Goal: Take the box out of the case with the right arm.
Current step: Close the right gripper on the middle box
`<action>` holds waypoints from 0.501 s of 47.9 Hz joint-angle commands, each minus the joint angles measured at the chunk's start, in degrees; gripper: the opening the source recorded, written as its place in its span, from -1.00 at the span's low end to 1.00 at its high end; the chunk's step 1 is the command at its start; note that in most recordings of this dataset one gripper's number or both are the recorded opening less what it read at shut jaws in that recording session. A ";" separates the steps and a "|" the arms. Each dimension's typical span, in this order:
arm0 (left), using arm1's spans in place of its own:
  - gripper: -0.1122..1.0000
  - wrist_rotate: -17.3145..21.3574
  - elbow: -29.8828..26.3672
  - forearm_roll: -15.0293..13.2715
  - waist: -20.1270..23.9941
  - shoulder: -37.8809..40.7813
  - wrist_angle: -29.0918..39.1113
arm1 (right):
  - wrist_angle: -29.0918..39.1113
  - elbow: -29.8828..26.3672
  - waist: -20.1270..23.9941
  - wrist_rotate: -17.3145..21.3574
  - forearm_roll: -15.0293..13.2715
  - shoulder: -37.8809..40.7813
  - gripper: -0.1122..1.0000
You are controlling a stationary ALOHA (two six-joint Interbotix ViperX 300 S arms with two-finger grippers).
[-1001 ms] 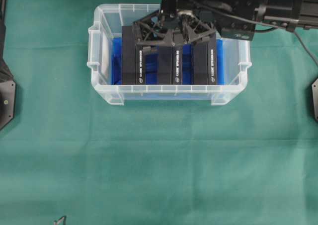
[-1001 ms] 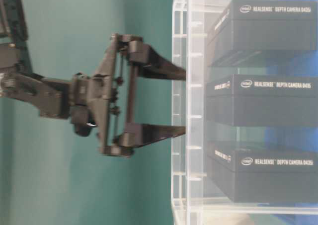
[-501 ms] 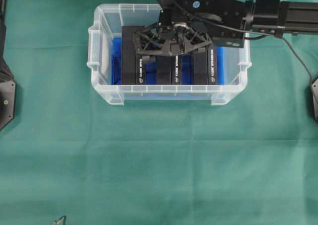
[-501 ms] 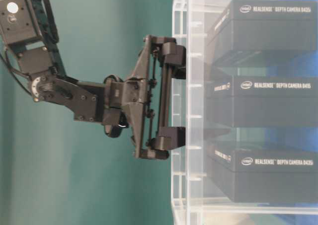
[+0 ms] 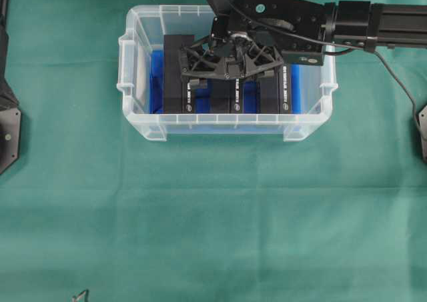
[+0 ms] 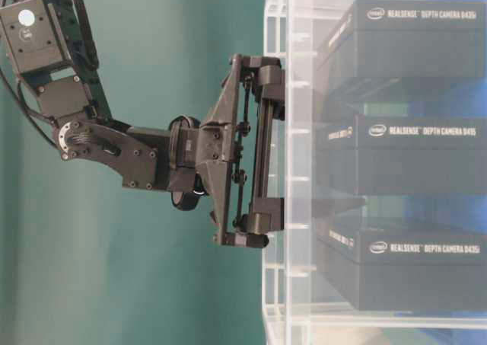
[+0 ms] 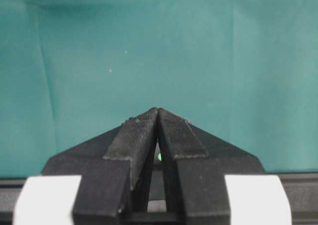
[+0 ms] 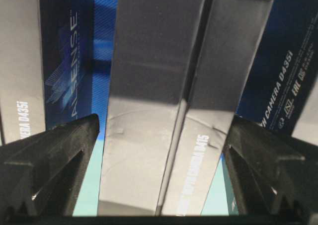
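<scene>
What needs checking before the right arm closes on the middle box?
1. Right tool open: ok.
2. Fingers straddle the middle box, one on each side: ok.
3. Fingers below the case rim: ok in the table-level view.
4. Pads touching the box: not ok, gaps show on both sides.
5. Clearance to the neighbouring boxes: cannot tell.
6. Left tool shut, over bare cloth: ok.

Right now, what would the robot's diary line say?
right gripper: jaws open astride middle black cardboard box | clear plastic case: three boxes inside | left gripper: shut
</scene>
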 commanded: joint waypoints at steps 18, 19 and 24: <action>-0.76 0.00 -1.49 0.09 0.18 0.00 -0.26 | 0.26 -0.53 0.18 0.35 2.81 -1.14 0.80; -0.76 0.00 -1.49 0.09 0.18 0.09 -0.26 | 0.35 -0.53 0.18 0.44 2.81 -1.05 0.77; -0.76 0.09 -1.49 0.09 0.18 0.09 -0.26 | 0.35 -0.62 0.18 1.76 2.37 -0.88 0.42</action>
